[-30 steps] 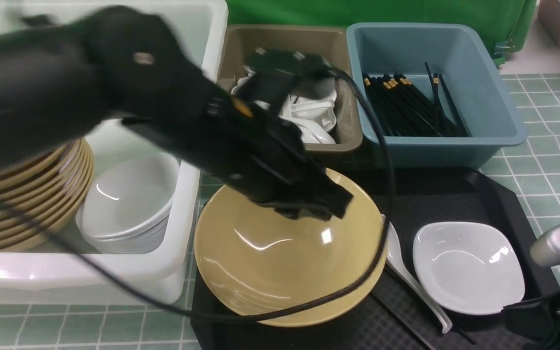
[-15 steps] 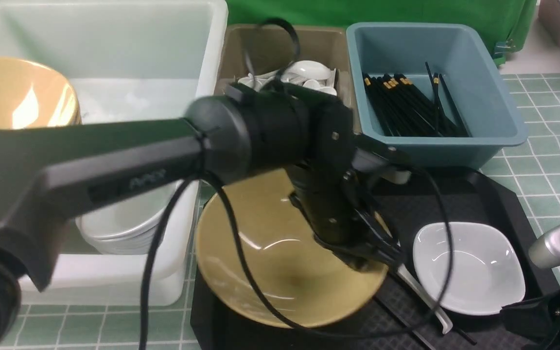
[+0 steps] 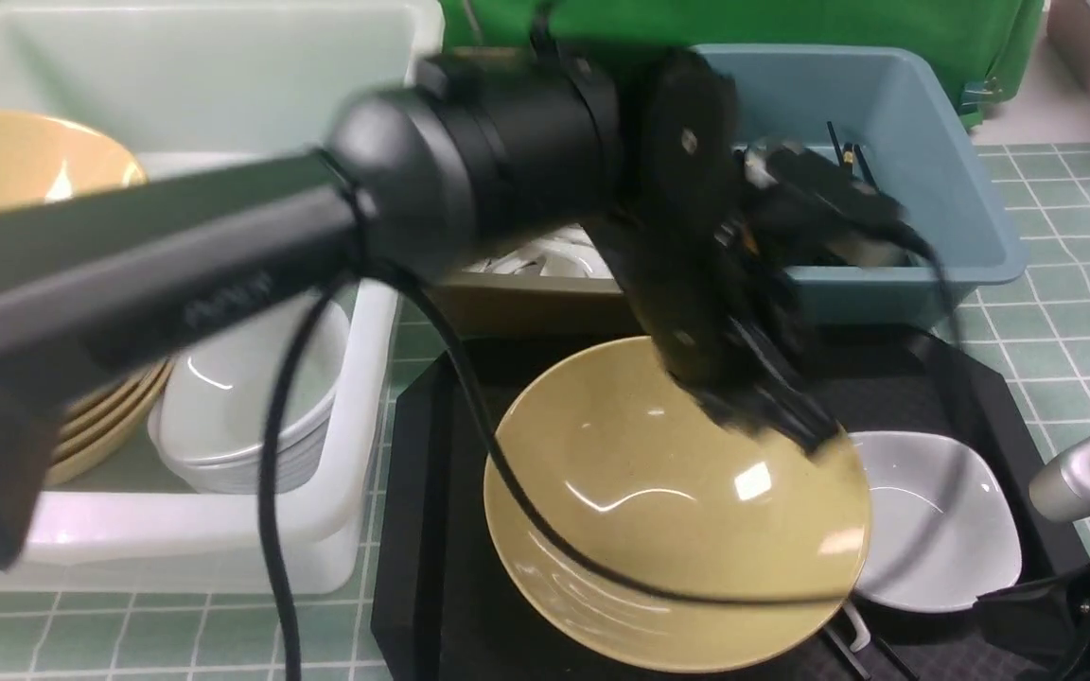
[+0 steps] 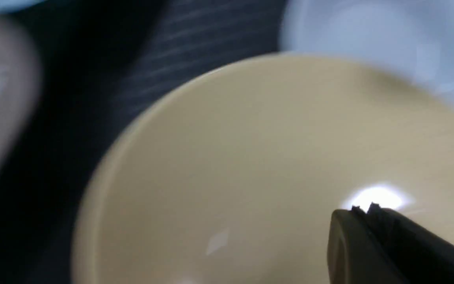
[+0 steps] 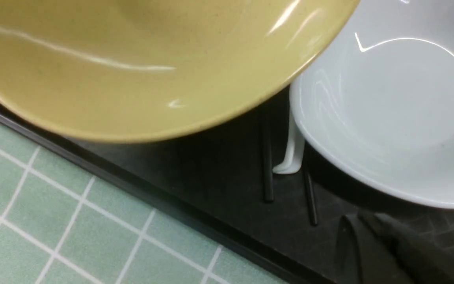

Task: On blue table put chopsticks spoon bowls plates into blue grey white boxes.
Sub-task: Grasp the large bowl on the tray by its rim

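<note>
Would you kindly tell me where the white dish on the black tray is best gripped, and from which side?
Probably take the white dish by its right rim, coming from above on the robot's right. The yellow bowl overlaps its left edge, blocking that side, while the right rim is bare, thin and upturned. One finger inside and one outside should pinch it.

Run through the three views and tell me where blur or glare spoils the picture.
Front view: left arm and left end effector motion-smeared, yellow bowl fairly sharp. Left wrist view: soft all over, a bright glare spot on the bowl. Right wrist view: crisp, with streak reflections on the white bowl.
</note>
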Tool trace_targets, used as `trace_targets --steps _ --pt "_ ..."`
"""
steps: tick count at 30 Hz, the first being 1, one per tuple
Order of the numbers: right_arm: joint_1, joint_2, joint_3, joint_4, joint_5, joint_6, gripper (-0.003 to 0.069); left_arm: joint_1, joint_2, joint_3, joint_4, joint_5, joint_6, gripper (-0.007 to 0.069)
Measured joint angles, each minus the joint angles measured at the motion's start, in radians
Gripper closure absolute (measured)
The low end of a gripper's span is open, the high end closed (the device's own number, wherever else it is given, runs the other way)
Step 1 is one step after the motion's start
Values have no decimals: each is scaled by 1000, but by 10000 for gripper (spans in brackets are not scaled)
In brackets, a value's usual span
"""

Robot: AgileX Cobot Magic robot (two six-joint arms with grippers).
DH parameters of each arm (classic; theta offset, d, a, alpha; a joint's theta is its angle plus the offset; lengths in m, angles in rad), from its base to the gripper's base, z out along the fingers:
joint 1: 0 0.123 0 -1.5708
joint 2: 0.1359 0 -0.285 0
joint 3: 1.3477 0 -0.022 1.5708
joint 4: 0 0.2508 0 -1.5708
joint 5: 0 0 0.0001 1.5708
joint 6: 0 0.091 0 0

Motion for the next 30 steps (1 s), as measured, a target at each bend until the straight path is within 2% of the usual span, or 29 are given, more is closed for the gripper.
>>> trace_targets --steps 3,5,9,13,19,22,26,30 --pt "0 0 -1 0 0 0 610 32 2 0 166 48 -103 552" --pt "0 0 -1 0 -2 0 608 52 5 0 221 66 -152 498" --pt "0 0 -1 0 -18 0 604 85 32 0 254 72 -189 344" --pt "0 0 -1 0 -19 0 604 107 82 0 257 76 -195 272" --pt "0 0 -1 0 -19 0 599 119 142 0 241 111 -190 270" --pt "0 0 -1 0 -19 1 595 118 165 0 216 121 -142 278" --pt "0 0 -1 0 -19 2 592 120 173 -8 175 127 -99 359" --pt "0 0 -1 0 -19 2 591 124 160 -14 157 143 -95 406"
